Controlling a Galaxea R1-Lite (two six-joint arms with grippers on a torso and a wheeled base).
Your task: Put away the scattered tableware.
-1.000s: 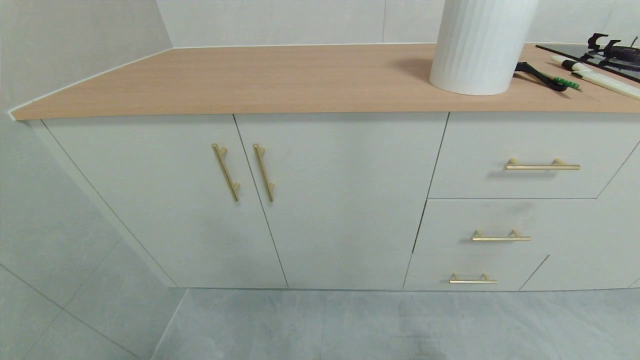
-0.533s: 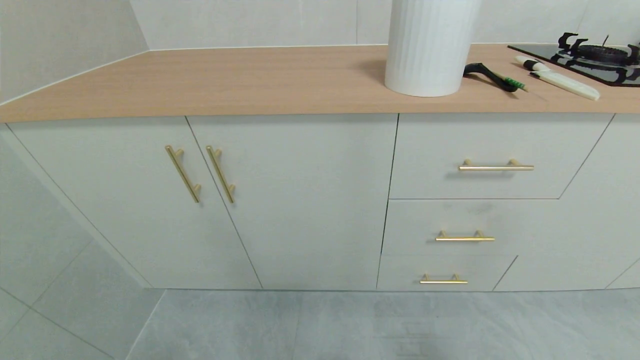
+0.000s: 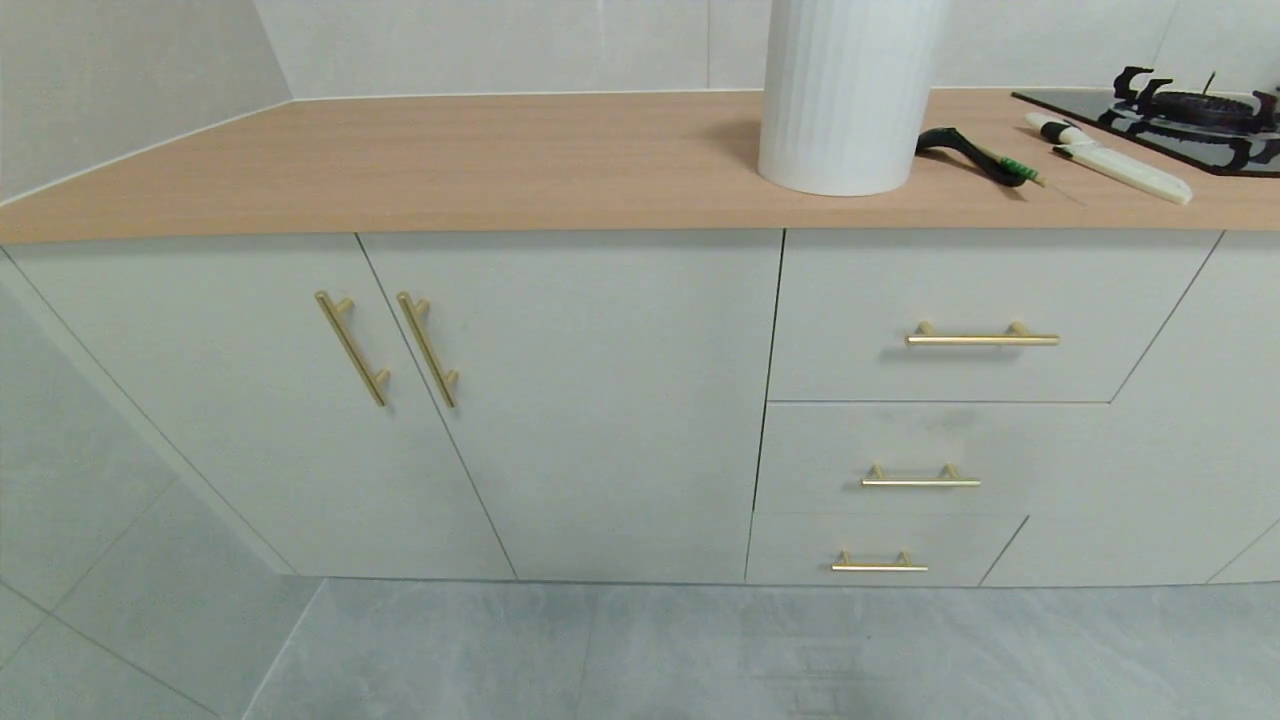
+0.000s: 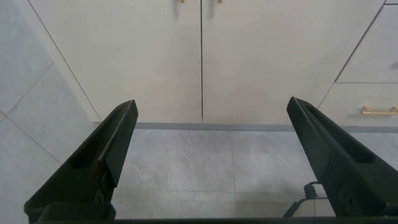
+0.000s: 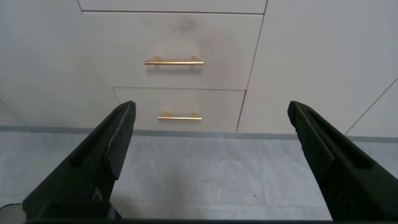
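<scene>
Head view: white ribbed container on wooden countertop, top cut off. Just beside it, black-handled utensil, tip green, kind unclear. Near that, long white utensil, kind hard to tell. Stove cut off at edge.

Left wrist view: left gripper spread wide, empty, over floor, facing cabinet doors; doors' upper part cropped.

Right wrist view: right gripper spread wide, empty, facing lower drawers.

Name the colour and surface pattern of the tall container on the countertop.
The tall container is white with vertical ribbing; the head view shows it best.
</scene>
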